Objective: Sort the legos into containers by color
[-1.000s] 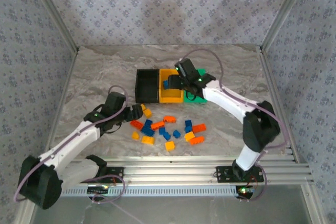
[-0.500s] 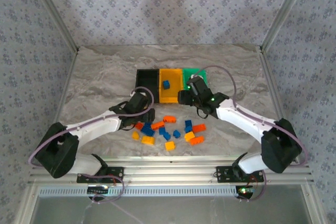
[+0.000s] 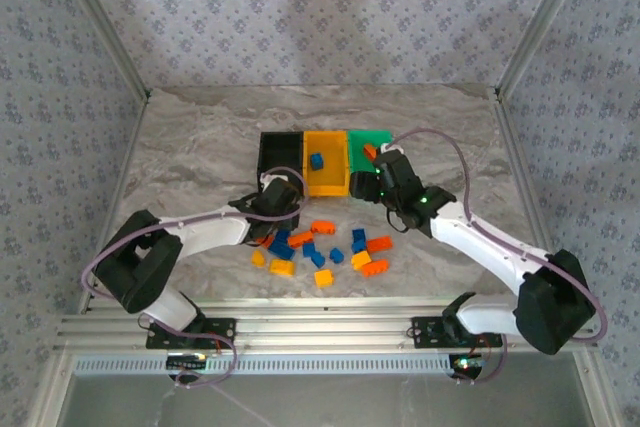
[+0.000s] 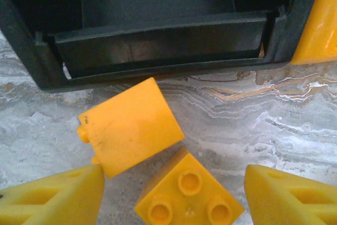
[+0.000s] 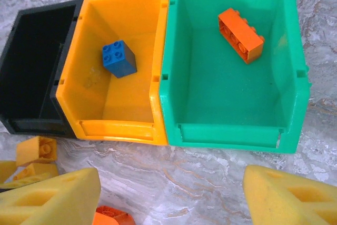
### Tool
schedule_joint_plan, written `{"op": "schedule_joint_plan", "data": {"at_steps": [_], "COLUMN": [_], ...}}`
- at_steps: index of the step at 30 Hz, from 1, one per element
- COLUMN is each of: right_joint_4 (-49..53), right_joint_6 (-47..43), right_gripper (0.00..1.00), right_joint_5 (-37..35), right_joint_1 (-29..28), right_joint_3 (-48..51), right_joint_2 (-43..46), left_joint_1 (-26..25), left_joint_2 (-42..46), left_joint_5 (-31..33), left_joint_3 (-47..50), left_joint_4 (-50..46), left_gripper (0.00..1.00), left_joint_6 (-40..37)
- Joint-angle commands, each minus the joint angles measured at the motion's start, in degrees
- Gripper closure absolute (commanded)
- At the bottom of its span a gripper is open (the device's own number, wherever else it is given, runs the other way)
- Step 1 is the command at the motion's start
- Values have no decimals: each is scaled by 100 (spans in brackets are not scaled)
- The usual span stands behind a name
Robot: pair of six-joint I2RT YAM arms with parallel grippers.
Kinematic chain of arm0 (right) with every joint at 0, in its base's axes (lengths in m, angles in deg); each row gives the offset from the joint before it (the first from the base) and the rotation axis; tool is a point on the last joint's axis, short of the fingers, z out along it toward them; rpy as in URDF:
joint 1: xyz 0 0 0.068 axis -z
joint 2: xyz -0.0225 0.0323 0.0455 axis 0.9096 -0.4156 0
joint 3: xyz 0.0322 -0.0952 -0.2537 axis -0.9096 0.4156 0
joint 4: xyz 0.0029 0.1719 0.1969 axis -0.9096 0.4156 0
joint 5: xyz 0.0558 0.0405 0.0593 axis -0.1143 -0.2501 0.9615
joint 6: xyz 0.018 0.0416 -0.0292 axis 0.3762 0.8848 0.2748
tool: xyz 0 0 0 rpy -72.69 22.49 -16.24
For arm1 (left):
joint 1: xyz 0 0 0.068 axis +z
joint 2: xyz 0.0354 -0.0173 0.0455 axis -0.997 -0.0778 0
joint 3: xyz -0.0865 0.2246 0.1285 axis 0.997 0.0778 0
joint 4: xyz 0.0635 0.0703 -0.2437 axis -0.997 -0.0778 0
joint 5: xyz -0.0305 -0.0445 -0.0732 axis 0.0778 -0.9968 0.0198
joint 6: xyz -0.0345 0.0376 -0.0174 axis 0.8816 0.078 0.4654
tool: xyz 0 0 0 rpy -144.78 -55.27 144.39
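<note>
Left gripper: positioned low over the table, just in front of the black bin. The jaws are set apart and nothing is gripped.
Studded yellow brick: located between the 2 foam fingers, studs up, with a gap seen on each side.
Tipped yellow brick: laid on its side just beyond the studded one, with its lower corner at the left finger. Contact cannot be confirmed.
Right gripper: held in front of the green bin. The jaws are set wide apart over bare table and nothing is held.
Containers: 3 bins joined in a row, namely the black bin, the yellow-orange bin and the green bin.
Blue brick: 1, lying in the yellow-orange bin.
Red-orange brick: 1, lying in the green bin near its far wall.
Loose legos: scattered on the table between the 2 arms, on the near side of the bins. Yellow, red-orange and blue are mixed.
Table: grey marble-patterned top.
Enclosure: the walls are covered in a blue-grey floral pattern, and metal rails are fitted along the near edge.
</note>
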Motion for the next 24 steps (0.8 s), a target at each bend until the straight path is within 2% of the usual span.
{"op": "schedule_joint_plan", "data": {"at_steps": [1, 7, 10, 15, 18, 24], "right_joint_4": [-90, -97, -117, -94, -100, -94], "right_joint_6": [41, 55, 87, 140, 160, 189], "right_gripper": [26, 26, 26, 26, 26, 26], "right_joint_5": [-148, -189, -217, -226, -227, -205], "right_joint_1": [53, 126, 175, 261, 272, 310], "right_joint_3": [117, 223, 306, 377, 412, 452], "right_joint_2": [232, 435, 516, 602, 689, 756], "left_joint_1": [-75, -114, -127, -140, -152, -193], "left_joint_2": [-68, 124, 181, 346, 714, 2063], "left_joint_5": [135, 94, -24, 31, 27, 86], "left_joint_3": [-64, 256, 433, 650, 732, 607], "left_joint_4": [206, 169, 223, 219, 71, -655], "left_gripper": [35, 45, 53, 59, 64, 67], "left_joint_6": [-40, 99, 187, 297, 411, 546]}}
